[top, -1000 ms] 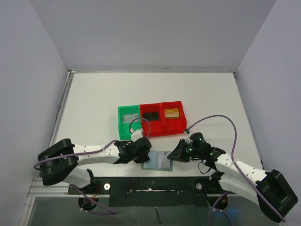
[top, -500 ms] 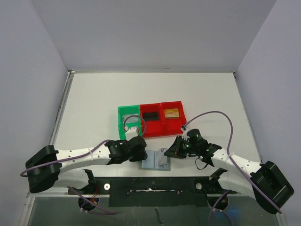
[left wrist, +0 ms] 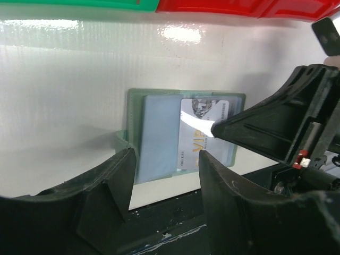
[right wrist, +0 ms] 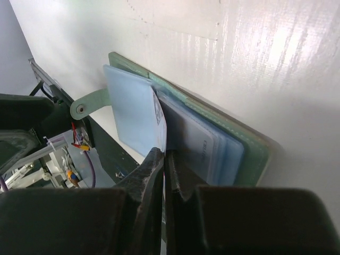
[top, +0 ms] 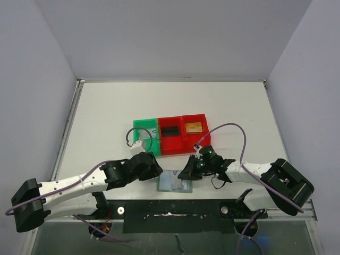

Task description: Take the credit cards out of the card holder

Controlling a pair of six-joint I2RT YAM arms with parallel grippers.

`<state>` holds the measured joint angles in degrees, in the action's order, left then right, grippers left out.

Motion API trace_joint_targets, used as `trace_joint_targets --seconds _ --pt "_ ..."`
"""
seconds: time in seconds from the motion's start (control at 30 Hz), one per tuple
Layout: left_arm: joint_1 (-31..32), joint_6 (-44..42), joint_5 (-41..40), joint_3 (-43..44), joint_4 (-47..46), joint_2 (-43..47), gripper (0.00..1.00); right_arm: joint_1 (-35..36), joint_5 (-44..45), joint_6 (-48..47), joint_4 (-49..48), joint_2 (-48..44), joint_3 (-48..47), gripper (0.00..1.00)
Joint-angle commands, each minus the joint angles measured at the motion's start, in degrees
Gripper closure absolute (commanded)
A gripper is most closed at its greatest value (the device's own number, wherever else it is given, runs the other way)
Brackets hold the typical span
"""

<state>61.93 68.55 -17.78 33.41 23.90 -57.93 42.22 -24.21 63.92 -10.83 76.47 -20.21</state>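
Gold word on the credit card (left wrist: 204,139): you can read "VIP" in the left wrist view; the letters run sideways along the card (it lies on the right panel of the card holder (left wrist: 157,139)).
Small line beside that word: a short row of dark capitals, too small for you to read.
Upper part of the same card: a grey printed picture; you cannot make out any letters there.
Card edge in the right wrist view: faint dark printing, not readable.
Top view: all printing is too small to read.
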Motion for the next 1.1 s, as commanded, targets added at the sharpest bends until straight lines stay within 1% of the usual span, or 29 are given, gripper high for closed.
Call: trace_joint_targets --seconds 0.0,0.13,0.23,0.3,0.4,0.53,0.63,0.7,0.77,0.93,1.07 --pt "-0.7 0.8 2.3 -1.7 -4.3 1.2 0.50 0.4 1.9 -1.1 0.7 -0.9 -2.6 1.00" --pt "-1.2 0.9 5.1 -2.7 -7.9 0.9 0.48 0.3 1.4 -2.4 2.6 -4.6 -4.1 1.00" --pt "-2.3 1.2 8.4 -3.8 -12.3 1.0 0.42 0.1 1.1 -2.3 2.1 -7.6 -3.9 1.00" --pt "-3.9 1.1 11.8 -5.0 -16.4 0.9 0.39 -0.1 0.8 -2.0 1.5 -9.0 -3.4 1.00" --pt "-7.8 1.9 18.8 -7.9 -23.1 1.0 0.38 -0.5 0.2 -1.1 -0.9 -10.4 -2.0 1.00" --pt "-12.5 4.6 25.8 -13.9 -33.8 3.1 0.38 -0.5 -1.2 -0.1 -5.8 -11.6 -0.4 1.00" --pt "-14.8 8.0 30.1 -19.2 -46.4 5.4 0.38 -0.6 -2.2 0.2 -8.2 -12.8 0.1 1.00" --pt "-16.1 10.4 31.7 -21.6 -51.6 6.5 0.39 -0.5 -2.4 0.3 -8.8 -14.0 0.1 1.00" --pt "-16.5 10.2 32.1 -22.0 -52.6 7.7 0.39 -0.6 -2.4 0.2 -8.7 -15.1 -0.2 1.00" --pt "-16.7 7.9 32.6 -19.6 -50.7 8.8 0.39 -0.6 -2.9 0.0 -8.9 -17.8 -0.7 1.00" --pt "-16.7 7.4 33.7 -18.6 -52.0 8.1 0.44 -0.7 -3.3 0.2 -10.0 -19.4 -0.8 1.00"
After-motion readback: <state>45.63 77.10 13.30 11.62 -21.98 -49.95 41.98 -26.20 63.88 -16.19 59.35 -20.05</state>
